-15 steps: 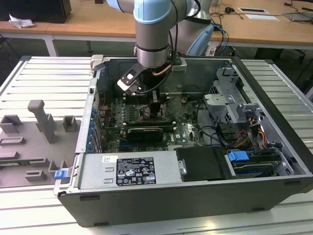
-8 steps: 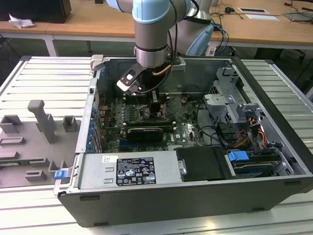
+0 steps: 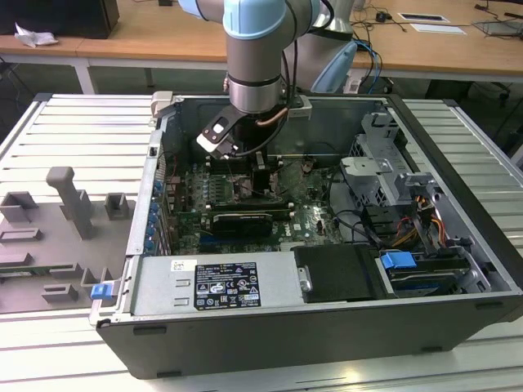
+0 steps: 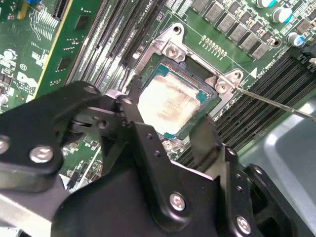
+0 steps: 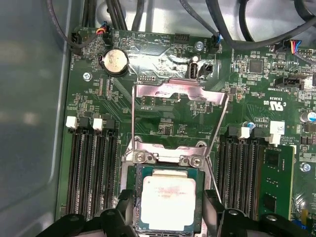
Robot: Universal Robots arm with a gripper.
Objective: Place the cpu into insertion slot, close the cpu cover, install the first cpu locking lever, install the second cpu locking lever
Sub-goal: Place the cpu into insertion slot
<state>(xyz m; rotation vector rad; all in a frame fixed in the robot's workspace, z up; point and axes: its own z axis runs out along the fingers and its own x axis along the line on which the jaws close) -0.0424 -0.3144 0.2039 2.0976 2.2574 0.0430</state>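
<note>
The cpu (image 5: 168, 202), a square chip with a pale silver top, lies in the insertion slot (image 4: 173, 49) on the green motherboard. My gripper (image 5: 168, 213) straddles it, and its black fingers (image 5: 126, 212) stand open on either side of the chip in both wrist views. The cpu (image 4: 170, 103) sits level inside the silver frame. The cpu cover (image 5: 177, 94) stands swung up and open behind the socket. Two thin wire locking levers (image 5: 217, 138) are raised beside it. In the exterior view the gripper (image 3: 265, 184) reaches deep into the computer case.
Long black memory slots (image 5: 91, 173) flank the socket on both sides. A round coin battery (image 5: 114, 60) and black cables (image 5: 118, 15) lie beyond the cover. The case walls (image 3: 155, 188) and a drive cage (image 3: 384, 175) hem in the arm. A grey fixture tray (image 3: 57, 237) lies outside, at the exterior view's left.
</note>
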